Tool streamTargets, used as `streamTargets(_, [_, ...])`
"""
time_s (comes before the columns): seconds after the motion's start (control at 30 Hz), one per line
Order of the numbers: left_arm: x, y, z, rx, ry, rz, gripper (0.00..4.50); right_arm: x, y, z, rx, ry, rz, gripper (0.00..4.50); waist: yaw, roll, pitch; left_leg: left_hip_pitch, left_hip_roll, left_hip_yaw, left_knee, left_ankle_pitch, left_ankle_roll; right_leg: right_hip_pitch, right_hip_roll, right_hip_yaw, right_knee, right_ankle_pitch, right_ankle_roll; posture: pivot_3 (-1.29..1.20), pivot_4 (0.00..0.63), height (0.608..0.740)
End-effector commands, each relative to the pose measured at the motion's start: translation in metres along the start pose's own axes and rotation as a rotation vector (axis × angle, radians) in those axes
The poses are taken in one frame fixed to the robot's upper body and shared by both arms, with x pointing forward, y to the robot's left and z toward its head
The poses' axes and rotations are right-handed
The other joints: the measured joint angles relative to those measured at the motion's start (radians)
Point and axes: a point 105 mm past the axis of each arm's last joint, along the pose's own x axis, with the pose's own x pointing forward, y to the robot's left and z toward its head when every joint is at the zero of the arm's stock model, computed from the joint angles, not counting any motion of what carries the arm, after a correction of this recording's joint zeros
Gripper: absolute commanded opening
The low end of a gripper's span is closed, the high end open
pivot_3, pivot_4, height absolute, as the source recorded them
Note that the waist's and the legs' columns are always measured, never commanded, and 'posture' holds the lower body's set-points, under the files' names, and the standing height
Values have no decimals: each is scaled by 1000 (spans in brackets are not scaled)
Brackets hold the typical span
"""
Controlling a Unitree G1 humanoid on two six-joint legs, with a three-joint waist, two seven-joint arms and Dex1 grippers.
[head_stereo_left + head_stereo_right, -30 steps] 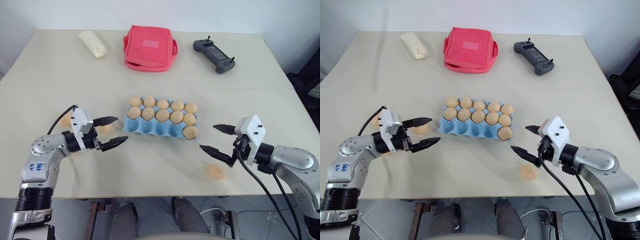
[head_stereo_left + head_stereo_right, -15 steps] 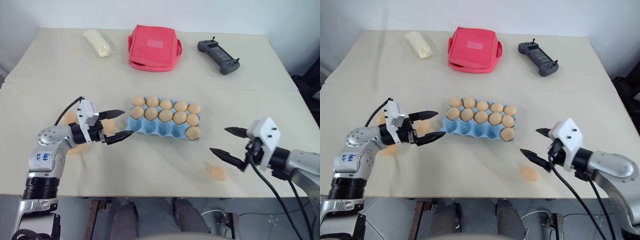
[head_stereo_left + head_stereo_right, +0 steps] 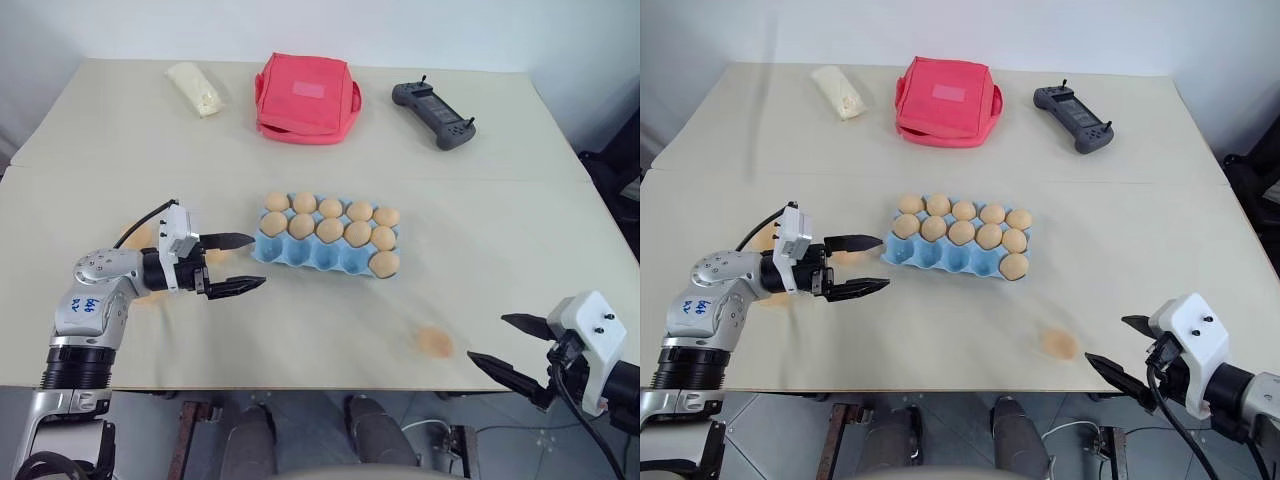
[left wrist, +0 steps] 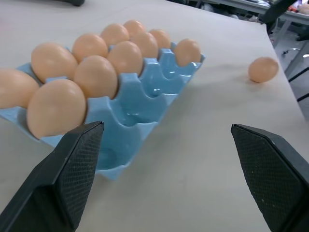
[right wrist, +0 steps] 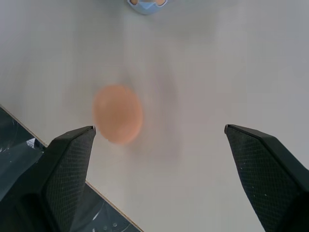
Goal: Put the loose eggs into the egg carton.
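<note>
Egg carton point(image 3: 325, 250) sitting mid-bench point(image 3: 480, 200), holding eleven eggs: back and middle rows full, one egg in right-end cup of near row, four near cups empty. Loose egg point(image 3: 434, 342) lying near front edge of bench, right of carton, well apart from it. Left end effector point(image 3: 240, 262) hovering just left of carton, fingers apart, gripping nothing. Right end effector point(image 3: 508, 345) hanging off front-right bench edge, fingers apart, empty, right of loose egg.
</note>
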Motion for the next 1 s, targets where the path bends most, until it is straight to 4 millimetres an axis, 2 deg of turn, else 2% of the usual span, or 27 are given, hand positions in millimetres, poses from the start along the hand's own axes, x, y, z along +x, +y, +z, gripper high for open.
streamTargets(0.03, [-3,-8,10,38,-9,-11,4486,6,5,4,-14,6,41,4500,-1,0,0,0,0,0,0,0,0,0,0,0,0,0,0,0,150,740])
streamTargets(0.43, [-14,-30,8,7,-1,35,4486,52,17,3,-52,75,201,4500,0,0,0,-1,0,0,-1,0,0,-1,0,0,0,0,0,0,150,740])
streamTargets(0.6, [-17,-35,7,0,5,64,4486,67,14,-4,-100,114,219,4500,0,0,0,-1,0,0,-1,0,0,-1,-1,0,-1,0,-1,0,150,740])
streamTargets(0.7, [-18,-37,7,-1,4,77,4500,69,10,-8,-129,135,216,3932,0,0,0,-1,0,0,-1,0,0,-1,-1,0,-1,-1,-1,0,150,740])
streamTargets(0.87, [-21,-38,7,-3,6,98,4500,63,8,3,-161,104,220,2240,0,0,0,-1,0,0,-1,0,0,-1,-1,0,-1,-1,-1,0,150,740])
streamTargets(0.93, [-22,-38,7,-4,5,108,4500,59,5,17,-172,60,213,1758,-1,0,0,-1,0,0,-1,0,0,-1,-1,0,-1,-1,-1,0,150,740])
streamTargets(0.97, [-23,-38,7,-4,4,112,4500,58,4,24,-176,37,210,1672,-3,0,0,-1,0,0,-1,0,0,-1,-1,0,-1,-1,-1,0,150,740])
streamTargets(1.0, [-23,-38,7,-4,3,116,4500,59,2,40,-186,-20,201,1644,-4,0,0,-1,0,0,-1,0,0,-1,-1,0,-1,0,-1,0,150,740])
